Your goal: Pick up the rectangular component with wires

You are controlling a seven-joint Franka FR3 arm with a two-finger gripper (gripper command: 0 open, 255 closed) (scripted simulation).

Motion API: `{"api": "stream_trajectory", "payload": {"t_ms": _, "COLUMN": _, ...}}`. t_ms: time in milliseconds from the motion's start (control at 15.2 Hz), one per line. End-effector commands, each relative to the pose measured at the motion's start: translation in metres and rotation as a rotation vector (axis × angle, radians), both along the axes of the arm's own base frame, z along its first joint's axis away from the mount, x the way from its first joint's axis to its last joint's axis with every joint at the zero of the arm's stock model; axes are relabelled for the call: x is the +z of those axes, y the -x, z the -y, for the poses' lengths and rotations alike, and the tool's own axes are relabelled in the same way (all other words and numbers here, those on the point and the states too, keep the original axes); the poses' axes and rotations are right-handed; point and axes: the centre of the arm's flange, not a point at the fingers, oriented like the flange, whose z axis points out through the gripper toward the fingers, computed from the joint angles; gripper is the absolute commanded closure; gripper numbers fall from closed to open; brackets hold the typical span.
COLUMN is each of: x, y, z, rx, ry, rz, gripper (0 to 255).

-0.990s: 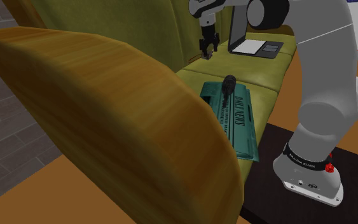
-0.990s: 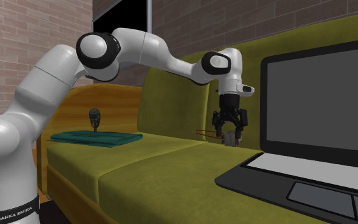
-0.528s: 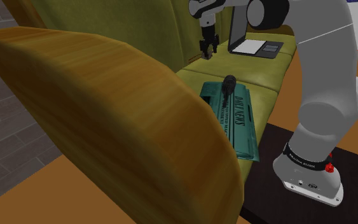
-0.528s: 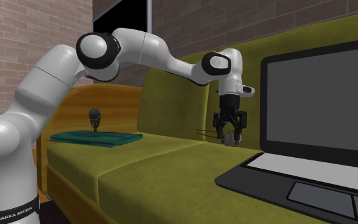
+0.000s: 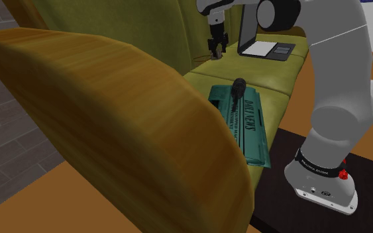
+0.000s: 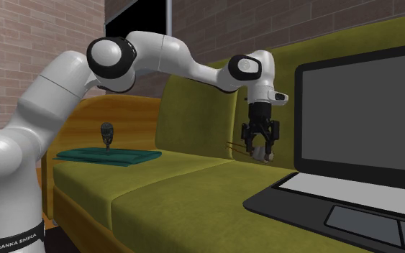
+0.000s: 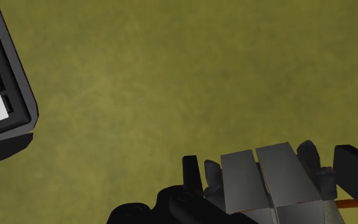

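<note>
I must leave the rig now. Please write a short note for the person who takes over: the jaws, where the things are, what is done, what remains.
Jaws: shut on the grey component; its wires trail out to one side.
Place: the component hangs just above the green sofa seat, near the backrest and beside the open laptop.
Done: the grasp is made, and the component appears to be off the cushion.
Left: raise it higher and keep it clear of the laptop.

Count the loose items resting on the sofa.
3: open laptop at the second exterior view's right; teal newspaper at its left; small dark object standing on it. The gripper holds a grey component. More may be hidden.
</note>
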Motion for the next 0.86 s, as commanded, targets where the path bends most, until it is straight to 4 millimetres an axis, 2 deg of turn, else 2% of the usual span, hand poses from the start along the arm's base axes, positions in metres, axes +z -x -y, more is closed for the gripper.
{"api": "stream_trajectory", "payload": {"t_ms": 0, "x": 0.01, "y": 0.001, "z": -0.001, "rx": 0.0, "ry": 0.0, "rz": 0.0, "gripper": 255}}
{"api": "stream_trajectory", "payload": {"t_ms": 660, "x": 0.063, "y": 0.001, "z": -0.001, "rx": 0.0, "ry": 0.0, "rz": 0.0, "gripper": 255}}
{"api": "stream_trajectory", "payload": {"t_ms": 792, "x": 0.063, "y": 0.001, "z": -0.001, "rx": 0.0, "ry": 0.0, "rz": 0.0, "gripper": 255}}
